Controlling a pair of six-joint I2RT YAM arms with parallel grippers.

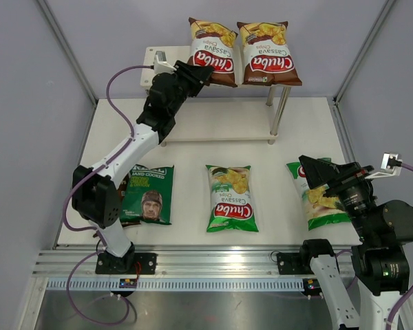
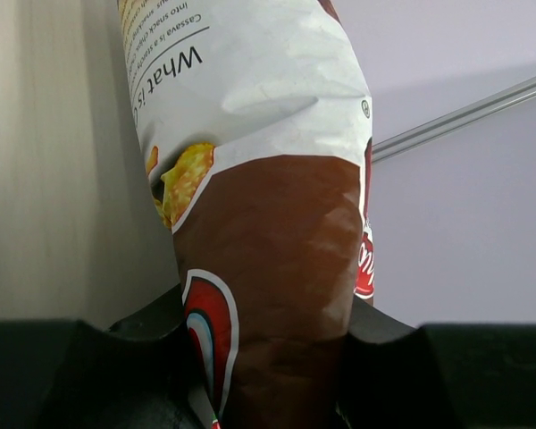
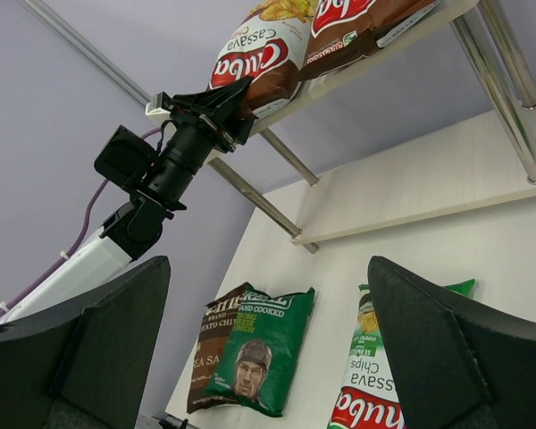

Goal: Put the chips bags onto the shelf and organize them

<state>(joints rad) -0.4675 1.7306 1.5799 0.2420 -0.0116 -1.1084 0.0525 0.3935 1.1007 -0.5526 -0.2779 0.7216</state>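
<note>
Top view: left arm is reaching far over the shelf (image 1: 220,118). Left gripper (image 1: 198,71) is sitting at the near edge of the left brown-red Chuba bag (image 1: 213,45). That bag is lying on the top board, side by side with the right brown-red Chuba bag (image 1: 268,49), which is taking the right end of the board. The lower board is showing no bags.

The rest are lying flat on the table (image 1: 189,185):
- near left: dark green bag with the man's face (image 1: 150,196)
- centre: middle green Chuba bag (image 1: 230,199)
- near right: right green Chuba bag (image 1: 325,205), with the right gripper (image 1: 311,172) hovering over its far end

Left wrist view: I'm seeing the left brown-red Chuba bag pinched between both fingers (image 2: 62,375), its brown panel filling the gap. The cream board is running along the left of this view.

Right wrist view: the right gripper's fingers (image 3: 80,357) are standing spread wide with nothing between them. Past them the left gripper is clamping the near end of its bag, which is overhanging the top board's near edge. The dark brown Kettle bag (image 3: 211,356) is lying partly under the man's-face bag, sticking out on its left side. The middle green Chuba bag is lying to their right.
</note>
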